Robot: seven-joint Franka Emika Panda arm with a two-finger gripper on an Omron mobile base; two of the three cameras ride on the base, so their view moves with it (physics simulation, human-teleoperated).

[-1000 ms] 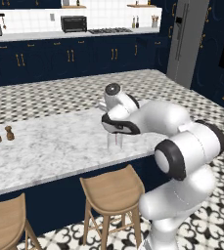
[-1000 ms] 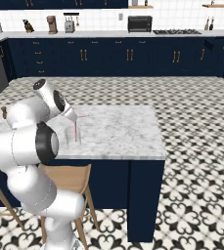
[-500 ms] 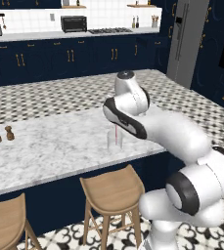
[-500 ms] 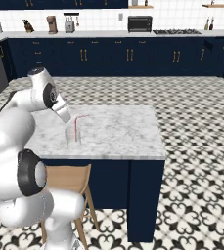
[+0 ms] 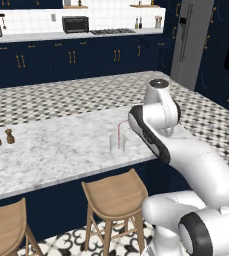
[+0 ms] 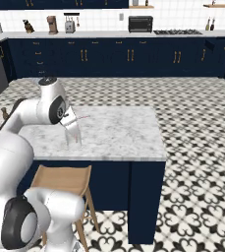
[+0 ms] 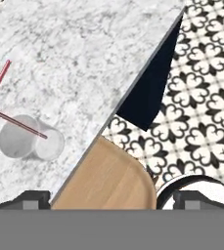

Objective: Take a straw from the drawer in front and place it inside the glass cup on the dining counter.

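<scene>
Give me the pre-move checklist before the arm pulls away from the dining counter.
1. Straw inside the glass cup: ok.
2. Glass cup upright on the dining counter: ok.
3. Gripper open, nothing between the fingertips: ok.
4. Gripper off the straw and cup: ok in the hand view.
5. Cup back from the counter edge: ok, but close.
6. Wooden stool under the hand, retreat path free: ok.

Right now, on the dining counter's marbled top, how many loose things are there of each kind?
Glass cup: 1
Straw, standing in the cup: 1
Small brown shakers: 2
Total: 4, all on the dining counter.
</scene>
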